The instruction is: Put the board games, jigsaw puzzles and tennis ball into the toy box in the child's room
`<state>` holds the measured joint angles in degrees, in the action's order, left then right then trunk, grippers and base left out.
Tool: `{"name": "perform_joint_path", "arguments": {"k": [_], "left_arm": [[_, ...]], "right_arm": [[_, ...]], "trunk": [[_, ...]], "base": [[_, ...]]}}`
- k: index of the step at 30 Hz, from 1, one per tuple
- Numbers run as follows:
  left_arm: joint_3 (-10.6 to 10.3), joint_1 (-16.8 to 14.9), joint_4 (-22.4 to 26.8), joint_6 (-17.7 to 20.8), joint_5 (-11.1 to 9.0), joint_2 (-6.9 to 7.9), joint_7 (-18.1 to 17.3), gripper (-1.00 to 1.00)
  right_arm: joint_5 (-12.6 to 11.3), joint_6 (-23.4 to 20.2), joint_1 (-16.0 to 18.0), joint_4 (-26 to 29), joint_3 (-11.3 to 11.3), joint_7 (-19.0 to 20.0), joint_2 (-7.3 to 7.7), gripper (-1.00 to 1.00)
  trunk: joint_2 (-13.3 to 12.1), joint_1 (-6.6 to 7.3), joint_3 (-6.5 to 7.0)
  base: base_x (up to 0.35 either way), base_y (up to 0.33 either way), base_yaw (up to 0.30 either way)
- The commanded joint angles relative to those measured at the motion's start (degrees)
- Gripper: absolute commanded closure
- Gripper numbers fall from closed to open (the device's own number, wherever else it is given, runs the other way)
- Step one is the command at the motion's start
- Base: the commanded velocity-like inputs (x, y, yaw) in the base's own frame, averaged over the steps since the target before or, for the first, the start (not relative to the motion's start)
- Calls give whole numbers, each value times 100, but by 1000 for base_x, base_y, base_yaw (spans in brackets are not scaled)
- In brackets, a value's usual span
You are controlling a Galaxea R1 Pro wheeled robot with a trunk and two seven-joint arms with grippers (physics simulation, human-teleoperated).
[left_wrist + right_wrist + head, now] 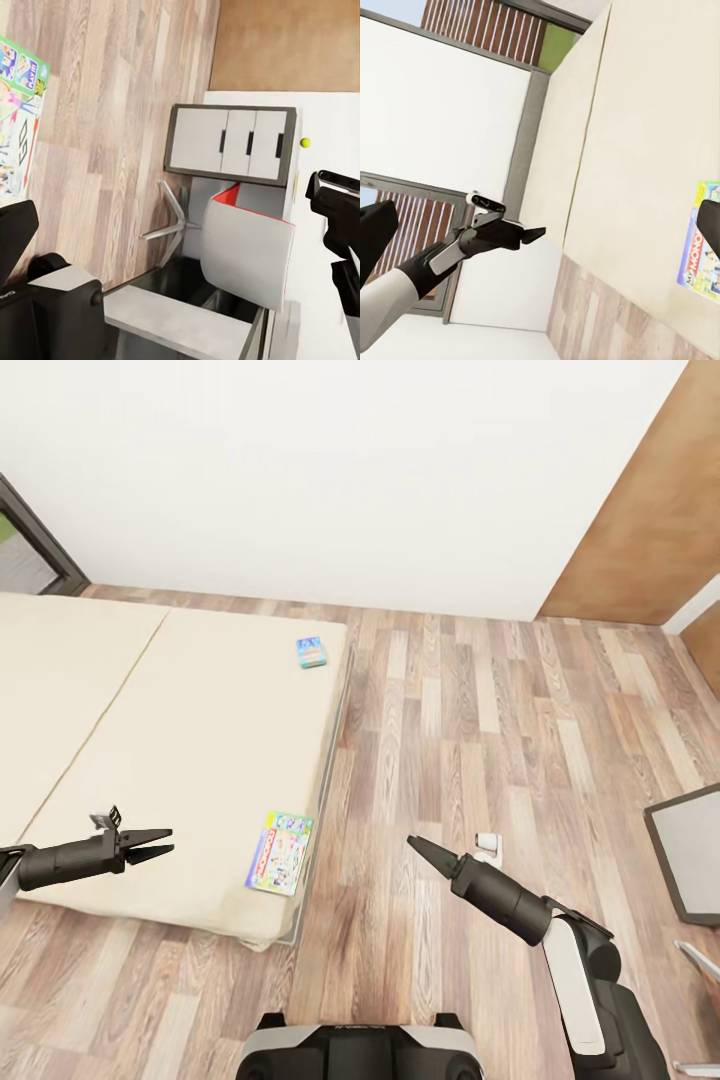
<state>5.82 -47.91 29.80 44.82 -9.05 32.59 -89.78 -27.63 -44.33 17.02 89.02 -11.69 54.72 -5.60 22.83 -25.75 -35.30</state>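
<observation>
Both arms hang empty above the plank floor [480,740] as the robot faces the bed [180,760], apparently starting the pickup of the two bed games. The left gripper [160,844], at nine o'clock over the cream mattress, has its fingers slightly parted; the right gripper [415,846], at five o'clock, is wide open. The Monopoly box [280,852], flat and glossy, lies at the mattress's near edge at about six o'clock; the smaller game [312,651] sits at twelve, near the far edge. Next move, likely: lower the left gripper onto Monopoly. The tennis ball [305,142] rests on the white table [330,127].
</observation>
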Motion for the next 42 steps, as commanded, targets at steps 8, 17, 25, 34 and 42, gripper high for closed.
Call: {"name": "perform_joint_path", "arguments": {"k": [8,17,25,34,42], "left_arm": [[-2,-5,0,61,0,1,-22,-100],[-2,-5,0,61,0,1,-22,-100],[-2,-6,0,62,2,1,-22,-100],[-2,-2,0,62,4,1,-22,-100],[-2,-2,0,62,4,0,-22,-100]], "right_arm": [[-9,-32,3,1,-9,10,-11,-100],[-8,-32,3,1,-15,17,-12,-100],[-9,-32,3,1,-9,6,-12,-100],[-7,-32,3,1,-9,11,-12,-100],[-12,94,3,1,-9,5,-12,-100]], "trunk": [[8,-3,69],[8,-3,153],[8,-3,228],[8,-3,313],[8,-3,388]], "base": [[0,0,0],[0,0,0],[0,0,0],[0,0,0],[0,0,0]]}}
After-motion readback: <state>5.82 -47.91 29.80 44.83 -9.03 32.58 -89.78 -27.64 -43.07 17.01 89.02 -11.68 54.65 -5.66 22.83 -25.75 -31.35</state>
